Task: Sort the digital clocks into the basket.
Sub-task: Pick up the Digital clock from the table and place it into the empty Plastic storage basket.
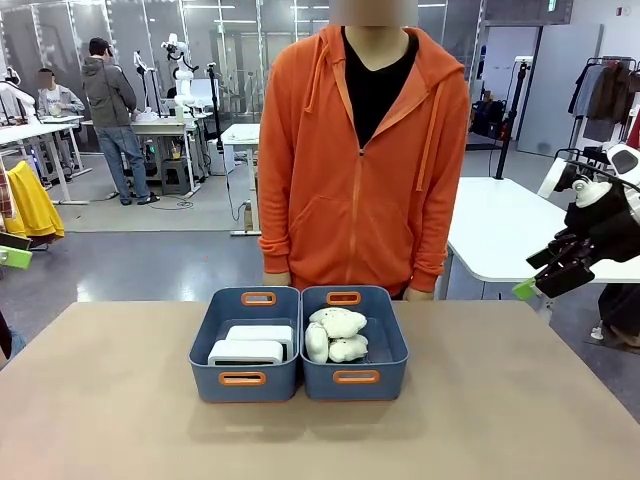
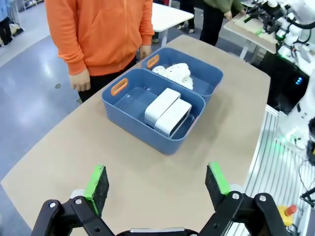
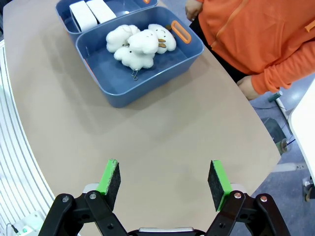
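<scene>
Two white digital clocks (image 1: 248, 351) (image 1: 262, 333) lie side by side inside the left blue basket (image 1: 205, 345) at the table's middle. In the left wrist view the clocks (image 2: 173, 117) (image 2: 161, 104) rest in that basket (image 2: 124, 103), well ahead of my left gripper (image 2: 157, 179), which is open and empty above the table's near edge. My right gripper (image 3: 165, 177) is open too, hovering over bare tabletop short of the baskets; the clocks (image 3: 83, 14) lie in the farther basket. In the front view the right gripper (image 1: 530, 276) hangs off the table's right side.
The twin blue basket (image 1: 390, 340) on the right holds three cream plush toys (image 1: 338, 334). A person in an orange hoodie (image 1: 360, 150) stands right behind both baskets, hands (image 1: 420, 294) down at the far edge. The tabletop (image 1: 320, 440) in front is bare.
</scene>
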`<control>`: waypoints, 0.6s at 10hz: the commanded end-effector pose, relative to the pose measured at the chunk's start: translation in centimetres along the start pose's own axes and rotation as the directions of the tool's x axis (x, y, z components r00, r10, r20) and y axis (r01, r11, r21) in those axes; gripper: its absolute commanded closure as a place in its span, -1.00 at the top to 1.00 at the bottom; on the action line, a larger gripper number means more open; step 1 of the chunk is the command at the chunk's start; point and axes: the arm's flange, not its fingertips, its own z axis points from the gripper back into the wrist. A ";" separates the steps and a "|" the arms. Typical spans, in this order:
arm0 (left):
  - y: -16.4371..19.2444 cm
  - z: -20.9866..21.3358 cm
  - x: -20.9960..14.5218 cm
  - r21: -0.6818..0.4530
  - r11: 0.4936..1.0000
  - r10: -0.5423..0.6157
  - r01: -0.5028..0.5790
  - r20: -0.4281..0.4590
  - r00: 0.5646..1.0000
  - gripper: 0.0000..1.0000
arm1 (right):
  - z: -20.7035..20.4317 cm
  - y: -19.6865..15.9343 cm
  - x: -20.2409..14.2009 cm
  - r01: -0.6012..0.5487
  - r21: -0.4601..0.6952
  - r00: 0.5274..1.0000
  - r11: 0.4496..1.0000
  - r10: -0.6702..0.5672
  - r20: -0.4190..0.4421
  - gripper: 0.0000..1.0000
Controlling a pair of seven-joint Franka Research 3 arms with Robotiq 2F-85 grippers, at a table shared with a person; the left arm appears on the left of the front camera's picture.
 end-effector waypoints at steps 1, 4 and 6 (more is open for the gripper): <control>0.3 0.1 -0.6 -0.016 1.000 0.024 -0.023 0.025 0.999 1.00 | -0.1 0.0 0.4 0.018 -0.006 1.000 1.000 -0.018 -0.011 0.81; 0.3 0.1 -0.6 -0.016 1.000 0.024 -0.023 0.025 0.999 1.00 | -0.1 0.0 0.4 0.018 -0.006 1.000 1.000 -0.018 -0.011 0.81; 0.3 0.1 -0.6 -0.016 1.000 0.024 -0.023 0.025 0.999 1.00 | -0.1 0.0 0.4 0.018 -0.006 1.000 1.000 -0.018 -0.011 0.81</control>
